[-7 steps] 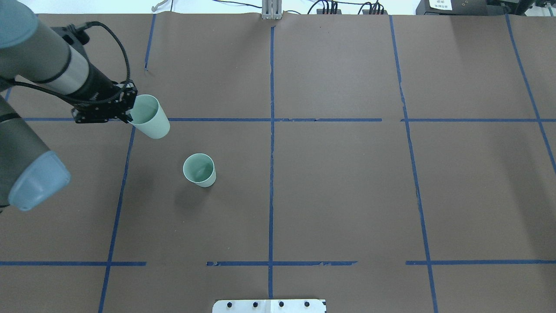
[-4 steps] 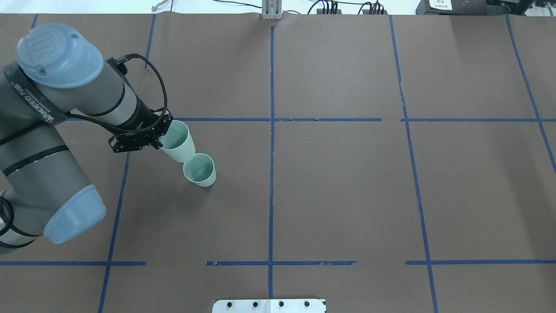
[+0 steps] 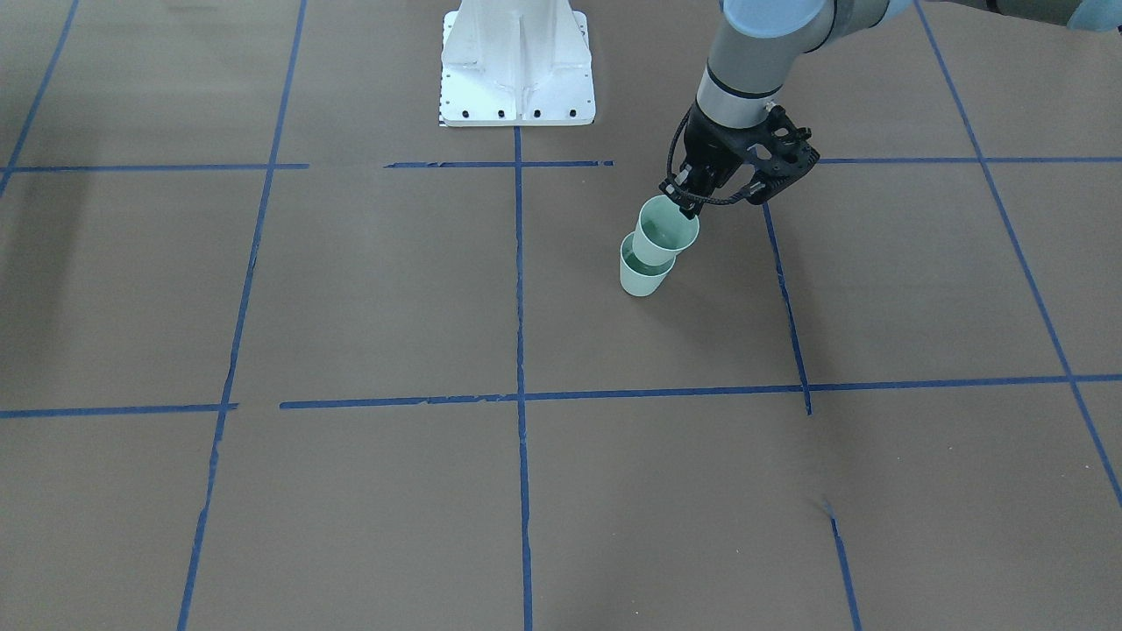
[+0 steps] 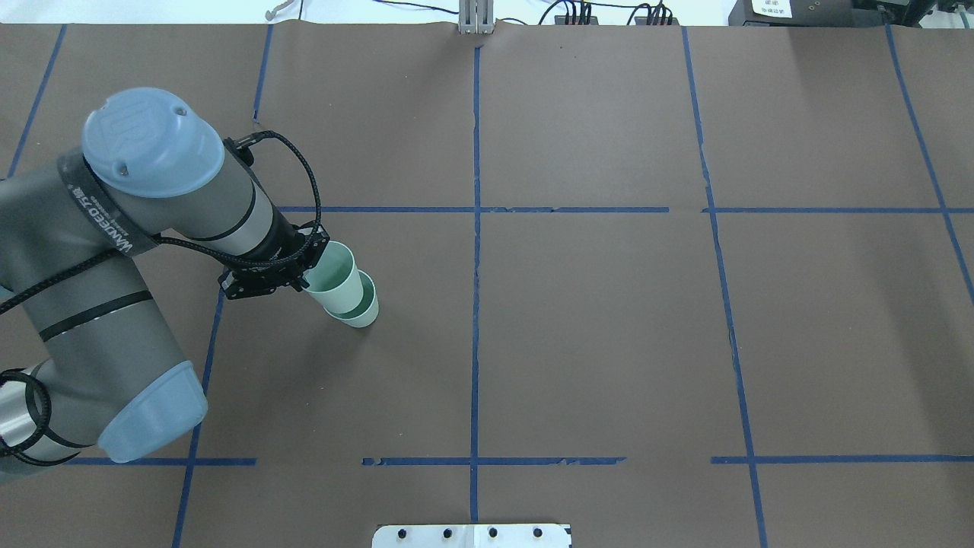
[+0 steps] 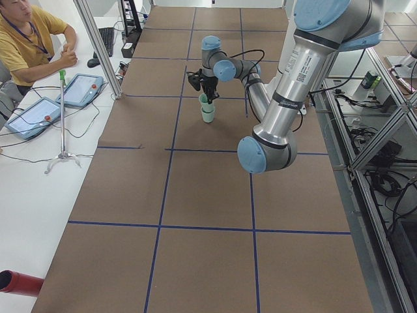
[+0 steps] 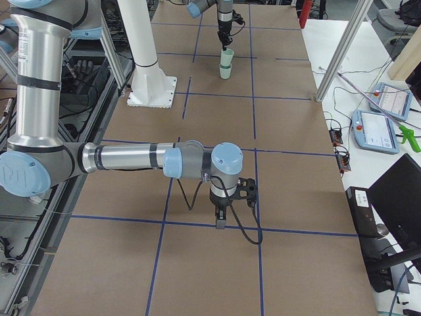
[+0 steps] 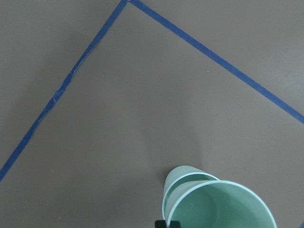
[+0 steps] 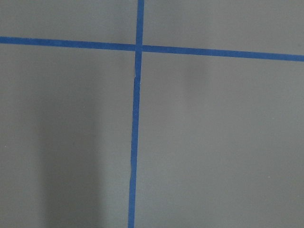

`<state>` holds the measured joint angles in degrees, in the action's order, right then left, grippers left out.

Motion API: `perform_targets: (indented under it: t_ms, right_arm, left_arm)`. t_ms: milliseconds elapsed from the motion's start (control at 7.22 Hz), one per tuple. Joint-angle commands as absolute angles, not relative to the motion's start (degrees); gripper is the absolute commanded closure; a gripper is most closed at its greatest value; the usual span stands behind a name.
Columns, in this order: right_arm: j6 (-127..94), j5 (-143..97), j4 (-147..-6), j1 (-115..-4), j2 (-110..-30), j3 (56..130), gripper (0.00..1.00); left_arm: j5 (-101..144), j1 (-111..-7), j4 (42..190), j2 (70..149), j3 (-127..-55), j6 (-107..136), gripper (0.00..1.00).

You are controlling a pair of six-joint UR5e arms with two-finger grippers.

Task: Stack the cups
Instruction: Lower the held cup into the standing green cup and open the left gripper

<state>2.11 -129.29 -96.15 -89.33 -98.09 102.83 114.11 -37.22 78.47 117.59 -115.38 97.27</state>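
Two pale mint-green cups are on the brown table. One cup [image 4: 365,313] stands upright left of centre. My left gripper [image 4: 306,268] is shut on the rim of the other cup [image 4: 333,277] and holds it upright, its base at the mouth of the standing cup. In the front view the held cup [image 3: 666,233] overlaps the rim of the lower cup [image 3: 642,279]. The left wrist view shows the held cup [image 7: 223,205] in front of the lower one [image 7: 176,178]. My right gripper [image 6: 220,222] hangs over bare table far from the cups; I cannot tell whether it is open or shut.
The white robot base [image 3: 517,79] stands at the table's near edge. Blue tape lines [image 4: 475,228] divide the brown table cover. An operator [image 5: 26,32] sits beyond the far side, by tablets [image 5: 29,117].
My left gripper has carried the held cup right and toward the robot, from apart at the far left to over the standing cup. The standing cup has not moved.
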Motion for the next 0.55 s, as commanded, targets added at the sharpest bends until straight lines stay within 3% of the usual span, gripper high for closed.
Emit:
perform_targets:
  t_ms: [0,138,415]
  right_arm:
    - [2.11,-129.29,-96.15,-89.38,-98.09,102.83,0.0]
    - [2.11,-129.29,-96.15,-89.3,-98.09,102.83,0.0]
    - [2.11,-129.29,-96.15,-89.38,-98.09,102.83,0.0]
  left_arm:
    - [114.0,-36.65,78.57,117.86,-114.88,97.3,0.52]
    - [114.08,-36.65,78.57,118.04,-114.87,97.29,0.01]
    - [114.69,-37.09,80.66,118.13,-115.49,97.12,0.0]
